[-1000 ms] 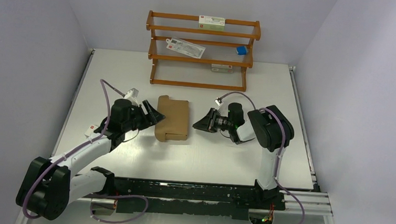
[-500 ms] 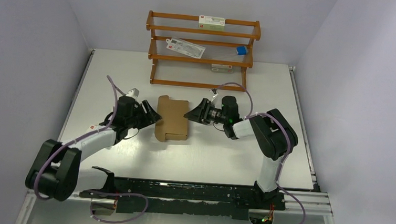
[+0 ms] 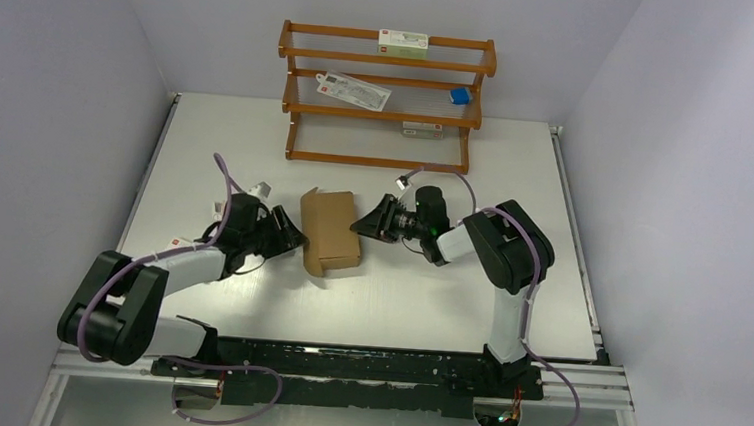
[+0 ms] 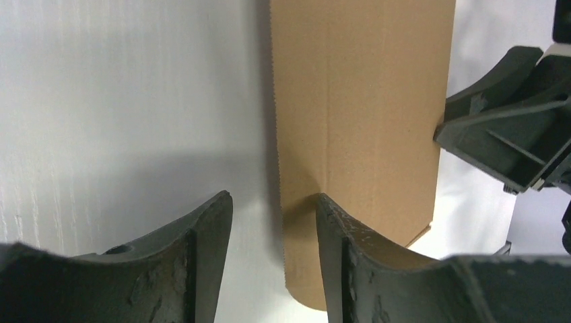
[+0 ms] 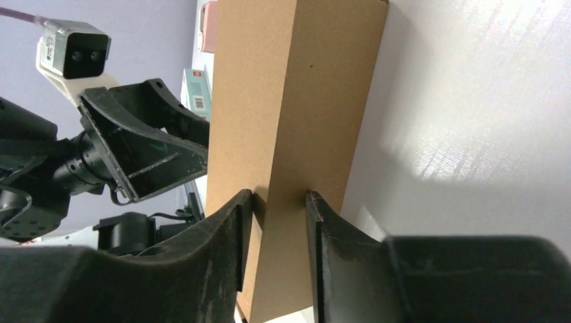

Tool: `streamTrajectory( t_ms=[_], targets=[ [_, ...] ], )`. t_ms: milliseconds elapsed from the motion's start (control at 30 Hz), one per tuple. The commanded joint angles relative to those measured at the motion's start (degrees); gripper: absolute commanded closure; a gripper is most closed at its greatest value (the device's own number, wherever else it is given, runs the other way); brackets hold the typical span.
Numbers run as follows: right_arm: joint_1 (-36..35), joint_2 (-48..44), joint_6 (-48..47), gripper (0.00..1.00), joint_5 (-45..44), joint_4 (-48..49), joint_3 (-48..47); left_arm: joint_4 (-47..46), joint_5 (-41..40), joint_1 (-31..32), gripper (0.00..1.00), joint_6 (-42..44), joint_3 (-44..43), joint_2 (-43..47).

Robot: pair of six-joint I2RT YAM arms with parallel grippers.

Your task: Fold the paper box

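Overhead: paper box (image 3: 330,232) lay skewed on the surface (image 3: 427,297), just in front of the wooden rack (image 3: 381,98). Left pincer (image 3: 291,239) sat at its left edge and right pincer (image 3: 359,224) at its right edge. Box was plain brown with no print. Cartons (image 3: 403,41) on the rack were white with red marks, but the print was too small to read.

Left wrist: left pincer was spread. The box's serrated edge sat in the gap, with one finger over the cardboard and the other over bare surface, so nothing was gripped. Risk: closing there would likely catch only a sliver of edge, which could slip out or crumple the sheet off its crease line.

Right wrist: right pincer was part open at a cardboard panel of the box, not yet gripping it. Risk: if only one side were held, any pull would probably drag or spin the whole box rather than fold it, and it was skewed already. The two pincers also faced each other across a narrow box, so a push inward from either could make them collide. A barcode label (image 5: 197,102) showed behind the left arm — unreadable.
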State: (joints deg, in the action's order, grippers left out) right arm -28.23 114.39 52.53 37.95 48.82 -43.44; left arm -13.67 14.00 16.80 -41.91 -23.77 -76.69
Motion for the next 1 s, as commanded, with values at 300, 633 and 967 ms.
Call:
streamTrajectory(
  t_ms=[300, 633, 967],
  targets=[
    [1.8, 2.2, -3.1, 0.79, 5.6, 1.2, 2.4, 3.7, 3.3, -0.6, 0.31, -2.8, 6.1, 21.0],
    [1.9, 1.3, -9.3, 0.80, 5.2, -6.4, 0.5, 9.0, -7.7, -0.7, 0.33, -8.8, 10.2, 31.8],
    [1.8, 0.9, -10.5, 0.80, 5.0, -8.1, -0.7, -4.1, 1.6, -0.6, 0.46, -5.8, 7.6, 11.7]
  ],
)
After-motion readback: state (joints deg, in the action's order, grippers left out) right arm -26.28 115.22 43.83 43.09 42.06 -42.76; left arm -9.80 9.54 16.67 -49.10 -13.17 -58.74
